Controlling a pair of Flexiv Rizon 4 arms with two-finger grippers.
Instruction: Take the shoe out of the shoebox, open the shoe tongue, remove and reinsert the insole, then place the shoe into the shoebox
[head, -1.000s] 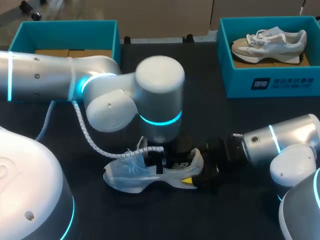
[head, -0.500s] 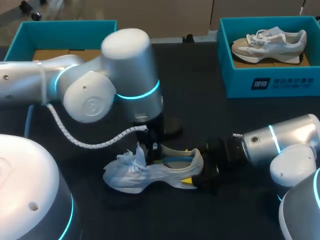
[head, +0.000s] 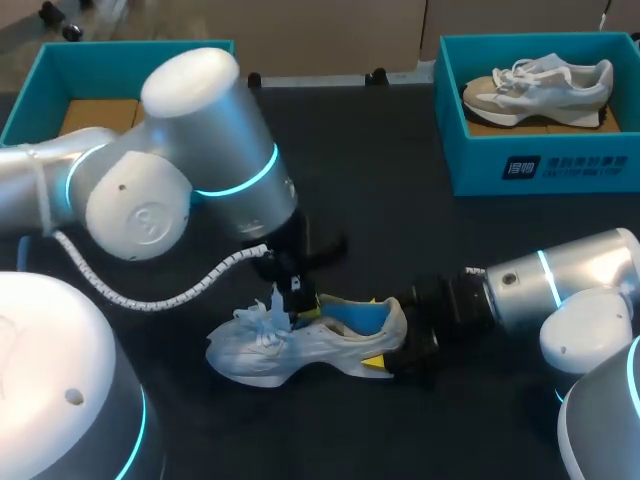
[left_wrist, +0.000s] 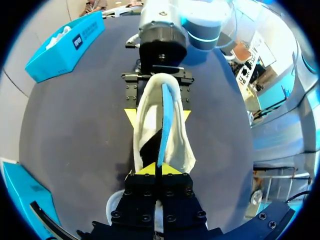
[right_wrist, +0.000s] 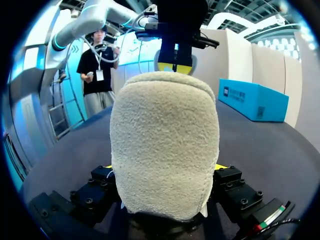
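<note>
A pale grey shoe (head: 290, 348) stands on its sole in the middle of the black table (head: 400, 230). My right gripper (head: 386, 352) is shut on its heel (right_wrist: 165, 145), one yellow-tipped finger on each side. From above the shoe's opening, my left gripper (left_wrist: 159, 170) is shut on the edge of the blue insole (left_wrist: 164, 120). The insole stands partly out of the shoe, a blue strip (head: 355, 318) by the heel. The shoe's toe and laces point toward my left arm.
A teal shoebox (head: 560, 165) at the back right holds a second shoe (head: 540, 85). Another teal box (head: 130, 60) stands at the back left, brown cardboard inside. My left arm's white cable (head: 150, 290) hangs over the table beside the shoe.
My left arm has drawn its gripper upward. More of the blue insole now shows out of the shoe. The right arm has kept still.
</note>
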